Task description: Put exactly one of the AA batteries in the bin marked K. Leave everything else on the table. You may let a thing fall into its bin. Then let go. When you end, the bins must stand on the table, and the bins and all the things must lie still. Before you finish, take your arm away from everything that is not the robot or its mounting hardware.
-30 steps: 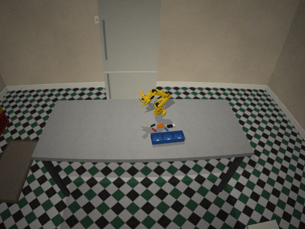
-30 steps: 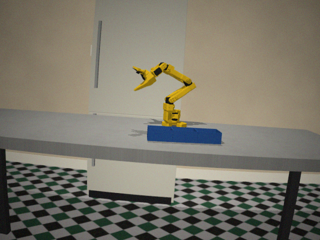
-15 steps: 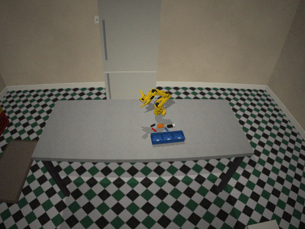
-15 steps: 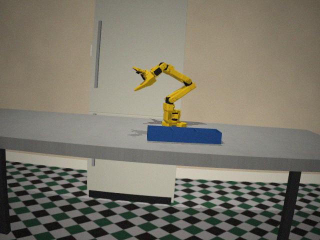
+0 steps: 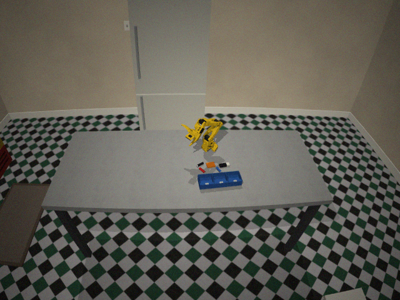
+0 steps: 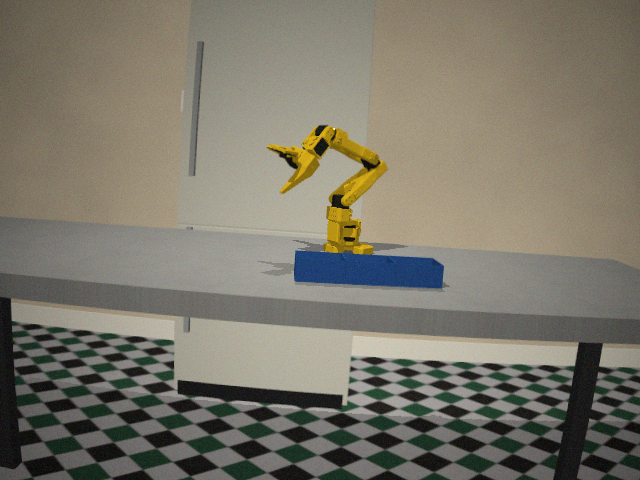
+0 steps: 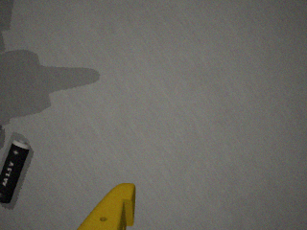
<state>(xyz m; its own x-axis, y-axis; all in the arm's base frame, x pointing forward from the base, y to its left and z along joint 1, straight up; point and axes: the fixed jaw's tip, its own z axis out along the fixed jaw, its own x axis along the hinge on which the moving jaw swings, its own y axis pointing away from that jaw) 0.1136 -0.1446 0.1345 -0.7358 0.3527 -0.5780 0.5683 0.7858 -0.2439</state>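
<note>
My yellow gripper [image 5: 188,132] is open and empty, raised well above the table to the left of the arm's base; it also shows in the exterior view [image 6: 276,169]. A black AA battery [image 5: 200,164] lies near a red item [image 5: 202,169]. A black block with a white end [image 5: 224,165] lies to the right. The wrist view shows one jaw [image 7: 115,218] and a black battery [image 7: 14,168] at the left edge. The blue three-compartment bin [image 5: 219,179] stands in front of them, also seen in the exterior view [image 6: 368,268]. Its labels are too small to read.
An orange block [image 5: 210,164] and a small blue item [image 5: 218,169] lie near the battery. A fridge [image 5: 169,64] stands behind the table. In the exterior view the bin hides the small items.
</note>
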